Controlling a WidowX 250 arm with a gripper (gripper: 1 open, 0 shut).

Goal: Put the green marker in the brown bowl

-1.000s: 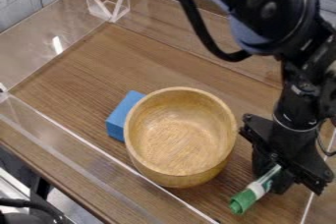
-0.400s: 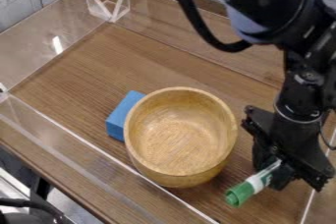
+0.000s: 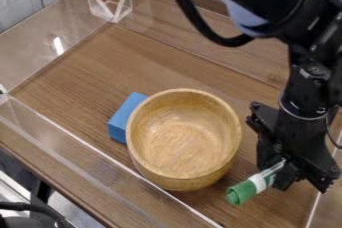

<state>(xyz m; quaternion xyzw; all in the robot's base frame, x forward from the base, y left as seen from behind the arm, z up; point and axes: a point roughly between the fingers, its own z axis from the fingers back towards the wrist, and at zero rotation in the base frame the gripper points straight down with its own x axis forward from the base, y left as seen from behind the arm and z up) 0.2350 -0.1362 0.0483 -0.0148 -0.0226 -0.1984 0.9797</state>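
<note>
The brown bowl point(image 3: 185, 138), a wide round wooden one with a thick rim, sits on the wooden table at centre, and nothing lies inside it. To its lower right, my black gripper point(image 3: 283, 175) points straight down, shut on the green marker point(image 3: 254, 186). The marker slants down to the left, its white barrel between the fingers and its green cap end sticking out toward the bowl's right side. The marker's upper end is hidden behind the fingers. I cannot tell whether its cap end still touches the table.
A blue rectangular block point(image 3: 126, 117) lies against the bowl's left rim. Clear plastic walls point(image 3: 80, 157) run along the table's edges, with the near right one to the right of the marker. A clear folded stand point(image 3: 107, 2) is at the back left.
The gripper stays shut on the marker and has crept up slightly. The marker's green end has swung a little to the left, toward the bowl.
</note>
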